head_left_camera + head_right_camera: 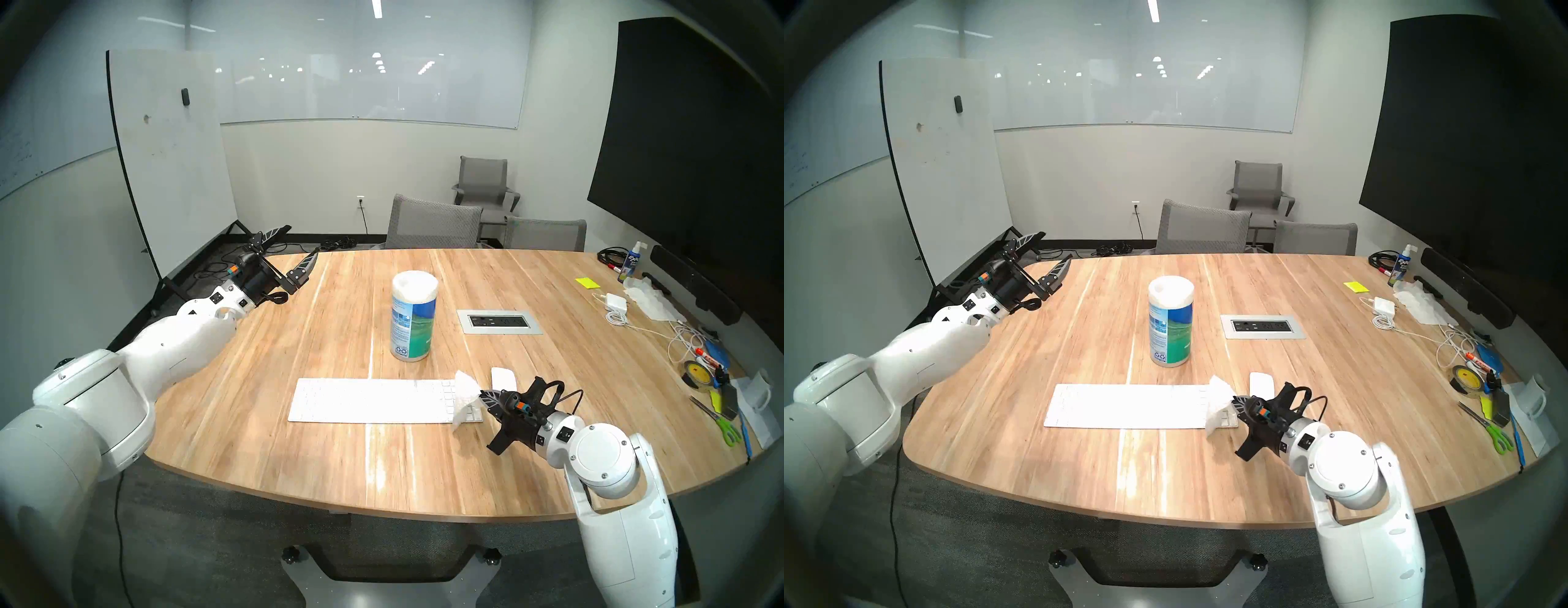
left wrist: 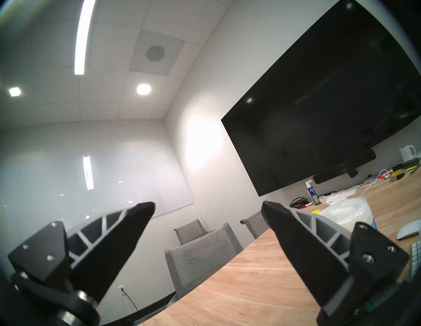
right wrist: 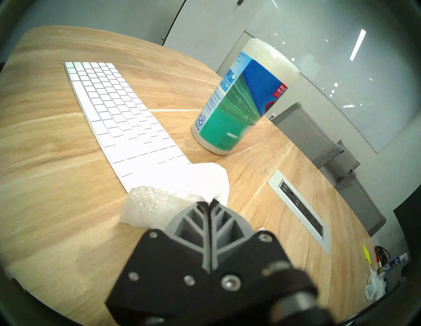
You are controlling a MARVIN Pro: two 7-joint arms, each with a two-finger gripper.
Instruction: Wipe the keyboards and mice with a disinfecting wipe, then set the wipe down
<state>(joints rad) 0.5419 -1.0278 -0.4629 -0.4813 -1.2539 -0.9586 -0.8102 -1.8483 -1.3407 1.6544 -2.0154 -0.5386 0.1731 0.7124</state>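
The wipe (image 1: 466, 397) is pinched at one edge by the right tool (image 1: 483, 397), whose jaws are pressed together on it, and it hangs over the number-pad end of the keyboard (image 1: 373, 401), with its lower corner drooping past the near edge toward the surface (image 1: 297, 467). The cloth is not yet pressed on the keys. The mouse (image 1: 504, 378) lies just beside that end of the keyboard, partly hidden behind the tool, and the wipes canister (image 1: 413, 316) stands well behind the keyboard.

The step in hand is judged to be the start of the keyboard wipe. It would be done well if the tool were lowered until the loose cloth is flattened on the keys, then drawn along the whole length toward the far end, with the cloth trailing behind the fingers so that it is not bunched. Light pressure should be kept, since the thin keyboard could be pushed along the surface. The rows nearest and farthest should be covered in separate passes.

The left tool (image 1: 292, 254) is held wide open and empty above the far left corner of the surface, clear of the work.
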